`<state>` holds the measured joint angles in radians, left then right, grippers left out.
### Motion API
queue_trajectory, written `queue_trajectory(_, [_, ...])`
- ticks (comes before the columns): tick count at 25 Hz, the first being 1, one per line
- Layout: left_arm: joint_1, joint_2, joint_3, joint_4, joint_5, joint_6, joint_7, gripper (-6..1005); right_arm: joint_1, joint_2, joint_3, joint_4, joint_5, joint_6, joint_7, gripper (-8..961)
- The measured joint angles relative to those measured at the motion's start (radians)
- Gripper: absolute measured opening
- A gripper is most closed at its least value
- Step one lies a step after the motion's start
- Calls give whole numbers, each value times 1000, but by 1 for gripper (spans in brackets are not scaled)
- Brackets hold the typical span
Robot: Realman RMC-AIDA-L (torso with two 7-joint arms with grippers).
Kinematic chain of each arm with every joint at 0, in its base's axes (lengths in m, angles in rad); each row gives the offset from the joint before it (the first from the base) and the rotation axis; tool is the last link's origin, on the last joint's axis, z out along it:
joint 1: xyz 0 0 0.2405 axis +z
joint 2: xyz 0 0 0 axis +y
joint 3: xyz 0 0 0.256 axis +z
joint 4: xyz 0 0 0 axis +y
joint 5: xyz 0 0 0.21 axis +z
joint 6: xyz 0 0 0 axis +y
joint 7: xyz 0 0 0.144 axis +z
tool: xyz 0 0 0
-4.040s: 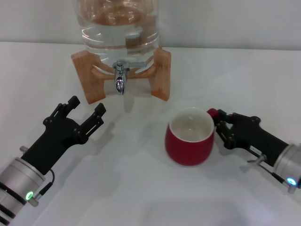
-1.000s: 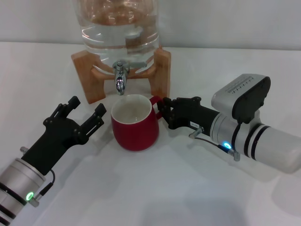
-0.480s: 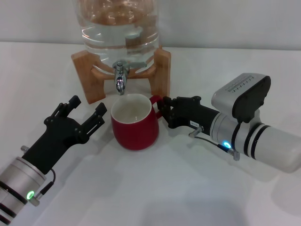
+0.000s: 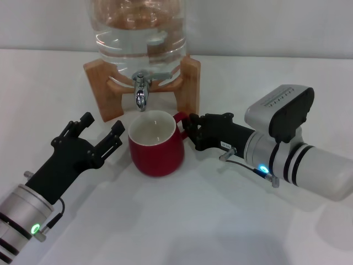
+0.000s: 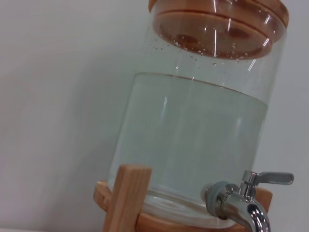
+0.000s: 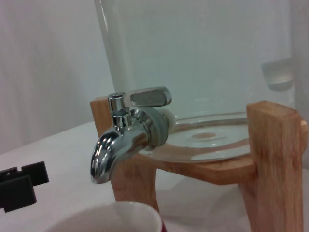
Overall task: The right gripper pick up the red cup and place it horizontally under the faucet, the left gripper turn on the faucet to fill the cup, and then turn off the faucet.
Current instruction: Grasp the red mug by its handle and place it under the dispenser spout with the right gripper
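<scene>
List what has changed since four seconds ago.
The right gripper, shut on the handle of the red cup, has carried it from the robot's right to just below the faucet. The left gripper stays open beside it; the faucet lever is unchanged.

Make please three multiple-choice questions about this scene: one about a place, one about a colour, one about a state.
1. Where does the red cup stand?
A. below the faucet
B. on the wooden stand
C. behind the water jug

2. What colour is the inside of the cup?
A. red
B. off-white
C. black

3. How is the left gripper?
A. shut on the cup
B. shut on the faucet lever
C. open, holding nothing

Answers: 1 A, the spout points down over the cup's mouth. 2 B, the head view shows a pale interior. 3 C, its fingers are spread beside the cup, while the right gripper is at the handle.
</scene>
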<state>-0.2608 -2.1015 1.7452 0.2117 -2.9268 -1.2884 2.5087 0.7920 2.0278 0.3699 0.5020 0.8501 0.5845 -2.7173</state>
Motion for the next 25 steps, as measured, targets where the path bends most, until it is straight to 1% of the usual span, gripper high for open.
queue_trajectory(4, [0,0,1,-1,0,0,0,861,1,0,4,2,7,-13,0,151])
queue_trajectory(10, [0,0,1,-2,0,0,2,861,1,0,6,9,8,-17,1,288])
queue_trajectory(15, [0,0,-1,-3,0,1,1,861,1,0,6,16,5,-14,1,501])
queue_trajectory(20, [0,0,-2,-3,0,1,1,861,4,0,8,25,9,-14,1,572])
queue_trajectory(25, [0,0,0,-1,-1,1,1,861,-2,0,41,20,8,-17,-7,592])
